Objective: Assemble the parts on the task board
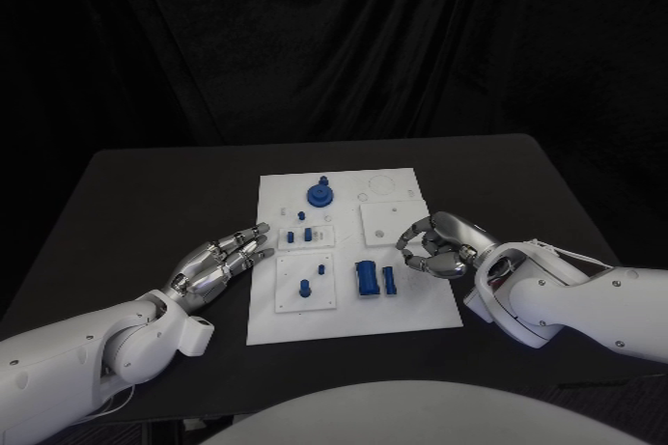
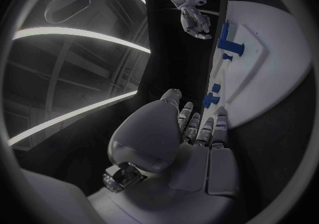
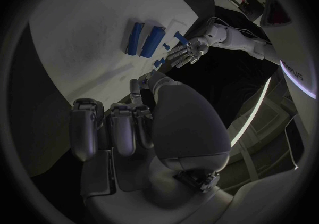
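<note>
The white task board point(image 1: 418, 305) lies in the middle of the black table. On it sit a blue gear-like part point(image 1: 320, 192) at the far end, small blue pegs point(image 1: 308, 236) in the middle, and a thick blue cylinder point(image 1: 366, 277) beside a blue bar point(image 1: 391, 278) nearer me. My left hand point(image 1: 223, 262) lies at the board's left edge, fingers stretched out and apart, holding nothing. My right hand point(image 1: 443, 245) hovers over the board's right edge with its fingers curled in; nothing shows inside them. The right wrist view shows the cylinder point(image 3: 152, 41) and bar point(image 3: 135, 38) beyond the right hand point(image 3: 119, 128).
The black table point(image 1: 139, 194) runs bare round the board, with a dark curtain behind. From the left wrist, the left hand point(image 2: 199, 128) points along the board point(image 2: 273, 69), and the right hand point(image 2: 196, 22) is at its far side.
</note>
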You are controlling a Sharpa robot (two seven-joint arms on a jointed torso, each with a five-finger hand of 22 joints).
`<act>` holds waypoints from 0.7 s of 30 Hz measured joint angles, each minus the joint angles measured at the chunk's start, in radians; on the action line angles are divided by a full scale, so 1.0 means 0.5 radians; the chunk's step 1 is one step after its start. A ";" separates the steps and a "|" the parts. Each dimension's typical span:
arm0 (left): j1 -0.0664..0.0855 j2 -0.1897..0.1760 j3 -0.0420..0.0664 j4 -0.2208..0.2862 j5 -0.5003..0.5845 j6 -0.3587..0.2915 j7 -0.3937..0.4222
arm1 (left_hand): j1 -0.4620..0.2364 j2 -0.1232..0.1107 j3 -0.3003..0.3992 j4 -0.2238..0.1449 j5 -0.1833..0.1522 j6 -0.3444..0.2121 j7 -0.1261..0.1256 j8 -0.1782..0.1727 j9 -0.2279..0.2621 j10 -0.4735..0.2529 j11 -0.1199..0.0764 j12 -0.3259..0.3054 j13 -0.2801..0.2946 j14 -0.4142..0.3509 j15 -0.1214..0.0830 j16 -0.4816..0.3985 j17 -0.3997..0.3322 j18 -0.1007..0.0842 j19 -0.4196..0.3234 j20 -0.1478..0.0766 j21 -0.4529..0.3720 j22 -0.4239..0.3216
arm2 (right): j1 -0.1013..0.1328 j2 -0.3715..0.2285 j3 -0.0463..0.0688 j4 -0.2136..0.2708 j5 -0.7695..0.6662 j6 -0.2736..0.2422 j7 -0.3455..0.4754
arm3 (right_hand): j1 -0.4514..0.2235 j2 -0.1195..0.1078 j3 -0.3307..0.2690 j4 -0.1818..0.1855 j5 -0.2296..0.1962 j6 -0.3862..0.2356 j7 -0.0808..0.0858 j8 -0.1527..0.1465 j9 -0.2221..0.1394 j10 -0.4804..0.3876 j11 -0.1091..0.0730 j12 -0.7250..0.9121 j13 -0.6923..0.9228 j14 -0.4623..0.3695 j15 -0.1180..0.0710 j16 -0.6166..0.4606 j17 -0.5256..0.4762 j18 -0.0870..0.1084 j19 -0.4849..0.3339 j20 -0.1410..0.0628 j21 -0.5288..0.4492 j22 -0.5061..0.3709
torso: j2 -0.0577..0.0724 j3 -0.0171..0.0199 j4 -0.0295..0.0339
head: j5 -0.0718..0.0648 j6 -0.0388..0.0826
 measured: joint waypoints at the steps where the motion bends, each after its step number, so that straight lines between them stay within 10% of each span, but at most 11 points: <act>1: 0.000 0.000 0.000 0.000 0.000 0.000 0.000 | 0.000 0.000 0.000 0.000 0.000 0.000 0.000 0.000 0.000 0.000 0.000 0.000 0.000 0.000 0.000 0.000 0.000 0.000 0.000 0.000 0.000 0.000 | -0.006 0.002 0.000 -0.006 -0.026 0.013 0.007 | -0.012 -0.015 0.024 -0.014 -0.002 0.020 0.002 -0.044 -0.043 -0.003 0.003 0.000 0.000 0.000 0.000 0.000 0.000 0.000 0.000 0.000 0.000 0.000 | 0.000 -0.0002 0.000 | 0.000 0.000; 9: -0.001 -0.004 0.000 0.001 0.000 0.000 0.002 | 0.000 0.000 0.000 0.000 0.000 0.000 0.000 0.000 0.000 0.000 0.000 0.000 0.000 0.000 0.000 0.000 0.000 0.000 0.001 0.000 0.001 0.000 | -0.034 0.018 -0.002 -0.038 -0.246 0.133 0.025 | -0.017 -0.062 0.129 -0.120 -0.089 -0.050 -0.075 -0.275 -0.253 -0.001 -0.087 0.000 0.000 0.001 -0.067 0.000 0.000 0.000 -0.003 -0.042 0.000 0.000 | 0.000 -0.0027 0.000 | 0.005 0.000; 11: -0.001 -0.004 0.000 0.001 -0.001 0.000 0.003 | 0.000 0.000 0.000 0.000 0.000 0.000 0.000 0.000 0.000 0.000 0.000 0.000 0.000 0.000 0.000 0.000 0.000 0.000 0.001 0.000 0.001 0.000 | -0.036 0.023 -0.002 -0.040 -0.291 0.159 0.025 | -0.028 -0.077 0.171 -0.145 -0.209 -0.045 -0.098 -0.304 -0.293 0.002 -0.110 0.000 0.000 0.001 -0.085 0.000 0.000 0.000 0.001 -0.067 0.000 0.000 | 0.000 -0.0027 0.000 | 0.005 0.000; 15: -0.001 -0.004 0.000 0.000 0.000 0.000 0.004 | 0.000 0.000 0.000 0.000 0.000 0.000 0.000 0.000 0.000 0.000 0.000 0.000 0.000 0.000 0.000 0.000 0.000 0.000 0.000 0.000 -0.003 0.000 | -0.037 0.035 -0.002 -0.043 -0.347 0.201 0.021 | -0.071 -0.195 0.619 -0.195 -0.777 0.026 -0.093 -0.352 -0.404 0.001 -0.117 0.000 0.000 0.003 -0.097 0.000 0.000 0.000 0.000 -0.087 0.000 0.000 | 0.001 -0.0023 -0.002 | 0.007 0.000; 21: -0.001 -0.004 0.000 -0.001 0.000 0.001 0.005 | 0.000 0.000 0.000 0.000 0.000 0.000 0.000 0.000 0.000 0.000 0.000 0.000 0.000 0.000 0.000 0.000 0.000 0.000 -0.004 0.004 -0.004 0.000 | -0.039 0.052 -0.002 -0.049 -0.397 0.249 0.012 | -0.106 -0.230 0.718 -0.201 -0.848 0.055 -0.082 -0.352 -0.434 0.001 -0.117 0.000 0.000 0.003 -0.097 0.000 0.000 0.000 0.000 -0.087 0.000 0.000 | 0.002 -0.0002 -0.002 | 0.007 0.000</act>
